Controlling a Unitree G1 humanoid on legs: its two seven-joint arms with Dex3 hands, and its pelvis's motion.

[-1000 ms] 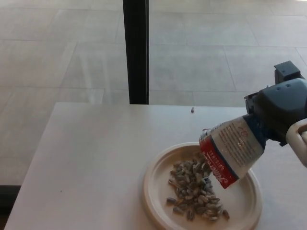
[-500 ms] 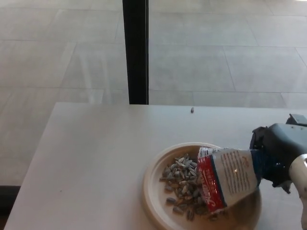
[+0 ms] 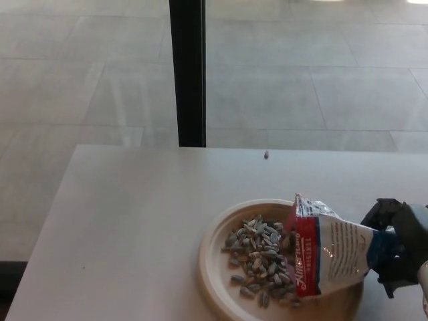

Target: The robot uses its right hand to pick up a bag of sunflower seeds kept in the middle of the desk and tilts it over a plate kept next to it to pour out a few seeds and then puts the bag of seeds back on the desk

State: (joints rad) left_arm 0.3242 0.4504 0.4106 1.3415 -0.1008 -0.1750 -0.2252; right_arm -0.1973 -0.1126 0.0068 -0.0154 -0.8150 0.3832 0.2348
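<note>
The robot's right hand [image 3: 399,251] reaches in from the right edge, low over the desk [image 3: 127,227], and its black fingers [image 3: 382,212] are closed around the blue rear end of the bag of sunflower seeds [image 3: 331,254]. The bag lies on its side, stretching leftward from the fingers, so most of its white and red body sits clear of the grip. Its red open mouth points left and rests over the right half of the plate [image 3: 210,267], touching the heap of seeds [image 3: 261,257] that fills the plate's middle. The bag's lower edge seems to rest on the plate's right rim, though I cannot tell how firmly.

The plate is pale and round, near the front of the desk, right of centre. One stray seed [image 3: 266,154] lies well apart near the desk's far edge. Beyond the desk a dark upright post [image 3: 187,70] rises from the tiled floor [image 3: 321,73]. The left hand does not show
</note>
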